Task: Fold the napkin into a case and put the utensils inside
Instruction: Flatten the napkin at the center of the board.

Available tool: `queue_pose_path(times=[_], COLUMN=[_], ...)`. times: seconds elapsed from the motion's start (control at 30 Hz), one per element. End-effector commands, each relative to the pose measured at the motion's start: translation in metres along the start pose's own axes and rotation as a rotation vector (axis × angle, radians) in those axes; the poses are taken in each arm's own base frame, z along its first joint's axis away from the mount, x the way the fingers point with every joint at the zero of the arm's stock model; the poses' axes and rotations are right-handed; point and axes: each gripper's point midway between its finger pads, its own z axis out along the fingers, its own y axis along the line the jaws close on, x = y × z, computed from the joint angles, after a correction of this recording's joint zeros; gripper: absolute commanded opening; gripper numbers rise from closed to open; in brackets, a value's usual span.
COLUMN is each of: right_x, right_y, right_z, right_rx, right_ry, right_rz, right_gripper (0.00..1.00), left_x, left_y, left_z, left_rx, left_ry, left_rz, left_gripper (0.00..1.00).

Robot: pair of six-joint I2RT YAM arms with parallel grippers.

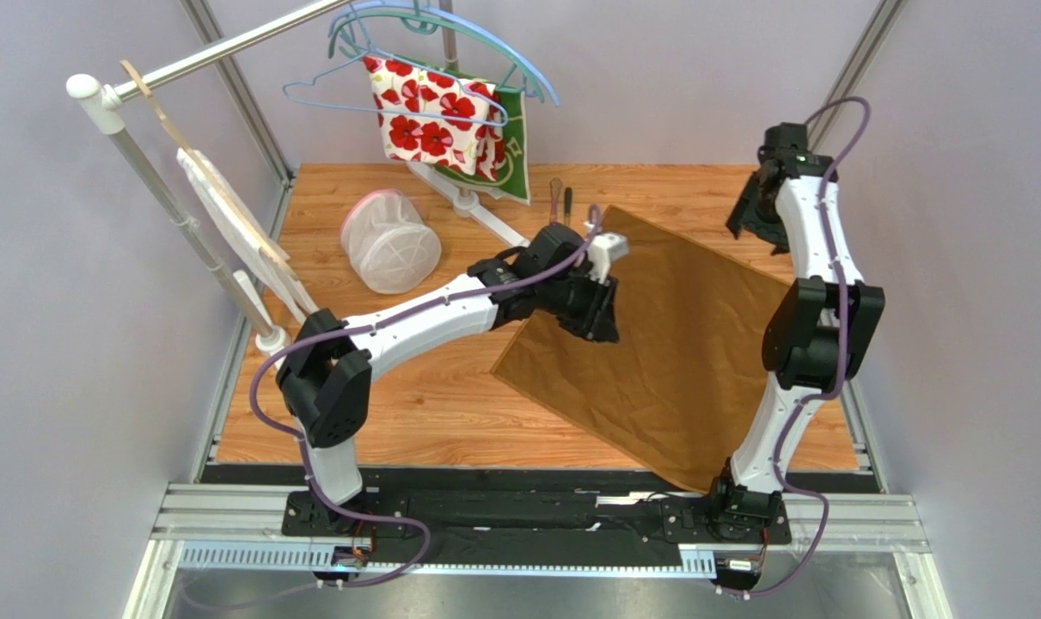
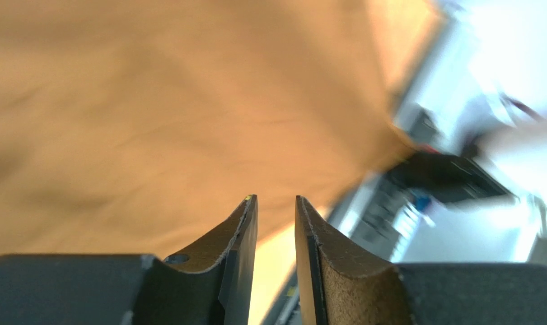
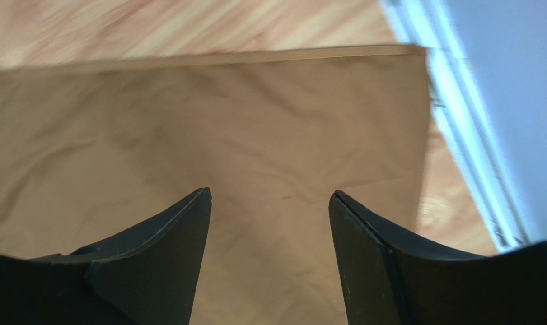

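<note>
Two grippers are in view, and both are released with nothing between the fingers. We see the left gripper [image 1: 600,314] over the left edge of the napkin [image 1: 687,348]. In its wrist view the jaws stand a narrow gap apart, and the golden-brown cloth, a strip of table and parts of the rig show behind them. The right gripper [image 3: 269,196] sits above the far right part of the napkin with its jaws spread wide, and the cloth's far edge and right edge are visible beyond them. The napkin lies spread flat as a single skewed square on the right half of the table [image 1: 396,413], and its near corner reaches the table's front edge beside the right arm's base. We see no fold in it. The utensils [image 1: 556,201] lie near the far edge of the table, just beyond the napkin's far left corner, too small to describe further. We note a white mesh basket [image 1: 390,243] behind the left arm.
</note>
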Motion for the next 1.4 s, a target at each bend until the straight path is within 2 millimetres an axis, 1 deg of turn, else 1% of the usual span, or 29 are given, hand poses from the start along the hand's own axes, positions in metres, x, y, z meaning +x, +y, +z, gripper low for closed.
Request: queue_pose_path(times=[0.0,0.07,0.13,0.17,0.23,0.3,0.47,0.5,0.6,0.7,0.73,0.77,0.8,0.83,0.87,0.9,0.93,0.97,1.0,1.03,1.07,1.1,1.13,1.17,1.2,1.23,1.27,1.3,1.37], right_x=[0.03,0.04,0.046,0.058,0.059,0.069,0.078,0.085,0.091,0.081,0.084,0.069,0.067,0.073,0.058,0.055,0.064,0.045,0.037,0.039,0.039,0.031,0.025,0.017,0.018,0.014,0.008,-0.002,-0.007], right_y=[0.084,0.11,0.12,0.13,0.139,0.137,0.139,0.139,0.15,0.157,0.158,0.166,0.169,0.169,0.181,0.185,0.186,0.201,0.203,0.203,0.207,0.209,0.215,0.216,0.216,0.217,0.216,0.214,0.201], right_z=[0.023,0.025,0.039,0.041,0.045,0.055,0.08,0.091,0.106,0.114,0.123,0.12,0.122,0.131,0.127,0.13,0.145,0.136,0.137,0.141,0.146,0.144,0.142,0.136,0.135,0.132,0.124,0.109,0.09], right_rx=[-0.218,-0.231,-0.236,-0.232,-0.243,-0.226,-0.198,-0.189,-0.216,-0.209,-0.217,-0.24,-0.237,-0.223,-0.26,-0.271,-0.261,-0.317,-0.324,-0.317,-0.332,-0.346,-0.387,-0.406,-0.412,-0.421,-0.423,-0.429,-0.398], right_ry=[0.092,0.093,0.101,0.107,0.075,0.076,0.079,0.1,0.111,0.083,0.105,0.079,0.079,0.105,0.078,0.077,0.113,0.086,0.081,0.095,0.1,0.079,0.069,0.048,0.044,0.023,0.007,-0.017,-0.027], right_rz=[-0.086,-0.127,-0.115,-0.135,-0.115,-0.116,-0.092,-0.097,-0.095,-0.085,-0.084,-0.073,-0.073,-0.083,-0.075,-0.083,-0.089,-0.076,-0.064,-0.063,-0.059,-0.05,-0.038,-0.029,-0.039,-0.054,-0.056,-0.059,-0.071], right_gripper=[0.68,0.67,0.67,0.66,0.66,0.66,0.66,0.66,0.67,0.67,0.67,0.68,0.68,0.68,0.68,0.68,0.68,0.68,0.68,0.68,0.68,0.68,0.68,0.68,0.68,0.7,0.7,0.71,0.72], left_x=[0.033,0.038,0.04,0.04,0.04,0.043,0.052,0.055,0.057,0.056,0.062,0.054,0.055,0.052,0.049,0.045,0.038,0.034,0.039,0.023,0.018,0.019,0.004,0.0,0.0,-0.014,-0.016,-0.025,-0.029], left_y=[0.068,0.085,0.101,0.105,0.113,0.118,0.129,0.13,0.137,0.148,0.152,0.154,0.164,0.164,0.167,0.174,0.178,0.181,0.187,0.19,0.192,0.198,0.2,0.201,0.201,0.196,0.193,0.187,0.176], left_z=[0.015,0.021,0.028,0.03,0.036,0.039,0.049,0.051,0.058,0.065,0.07,0.072,0.074,0.075,0.075,0.076,0.075,0.076,0.078,0.077,0.077,0.079,0.078,0.079,0.081,0.079,0.078,0.072,0.065], left_rx=[-0.196,-0.252,-0.307,-0.328,-0.349,-0.364,-0.381,-0.384,-0.381,-0.376,-0.372,-0.362,-0.367,-0.354,-0.346,-0.343,-0.35,-0.352,-0.363,-0.355,-0.351,-0.355,-0.353,-0.35,-0.346,-0.327,-0.322,-0.312,-0.303], left_ry=[0.049,0.066,0.062,0.055,0.042,0.033,0.033,0.035,0.034,0.037,0.059,0.045,0.049,0.048,0.038,0.024,0.008,0.006,0.027,0.002,-0.001,0.011,-0.015,-0.017,-0.003,-0.022,-0.018,-0.035,-0.044], left_rz=[-0.212,-0.228,-0.234,-0.246,-0.256,-0.274,-0.311,-0.318,-0.345,-0.375,-0.39,-0.401,-0.424,-0.441,-0.459,-0.467,-0.468,-0.467,-0.477,-0.472,-0.464,-0.469,-0.458,-0.441,-0.428,-0.402,-0.385,-0.372,-0.343], left_gripper=[0.35,0.34,0.34,0.34,0.34,0.35,0.36,0.37,0.39,0.4,0.4,0.4,0.4,0.4,0.4,0.41,0.41,0.41,0.41,0.41,0.42,0.42,0.42,0.43,0.45,0.47,0.48,0.53,0.57])
